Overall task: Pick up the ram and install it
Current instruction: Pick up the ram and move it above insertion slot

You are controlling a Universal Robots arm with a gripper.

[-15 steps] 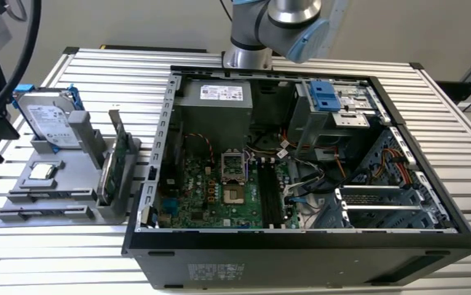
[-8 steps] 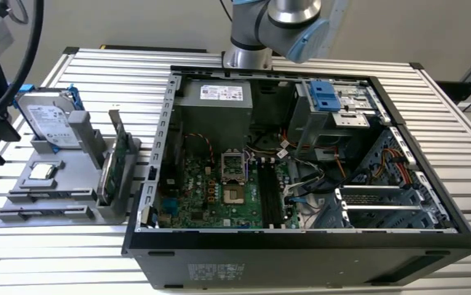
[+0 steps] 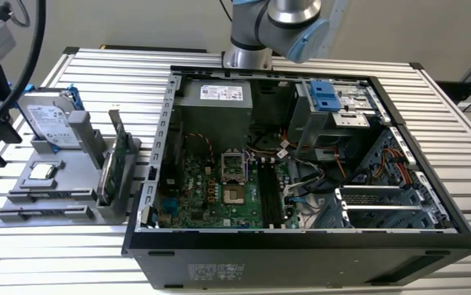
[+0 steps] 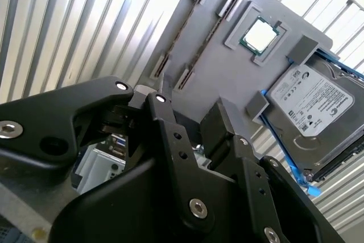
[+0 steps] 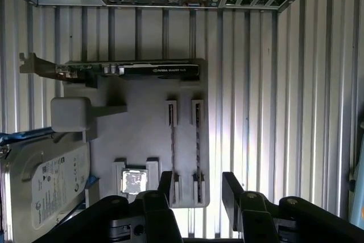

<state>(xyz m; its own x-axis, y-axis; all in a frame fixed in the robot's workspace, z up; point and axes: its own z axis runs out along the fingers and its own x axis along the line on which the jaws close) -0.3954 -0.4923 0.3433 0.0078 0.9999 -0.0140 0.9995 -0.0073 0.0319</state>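
the computer case [image 3: 301, 258] lies open, with the grey tray [image 3: 63, 203] at its 9 o'clock. over the tray the gripper [image 5: 197, 176] hovers, fingers released and empty. the ram [image 5: 197, 140] stands edge-on in the tray. i judge this the approach step; grasping needs careful centring.

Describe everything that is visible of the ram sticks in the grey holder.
Two ram sticks stand on edge in the grey holder, seen as thin dark bars, parallel and apart. Both ends of each sit in pale slotted brackets. The processor lies beside them. The open gripper hangs above, touching neither.
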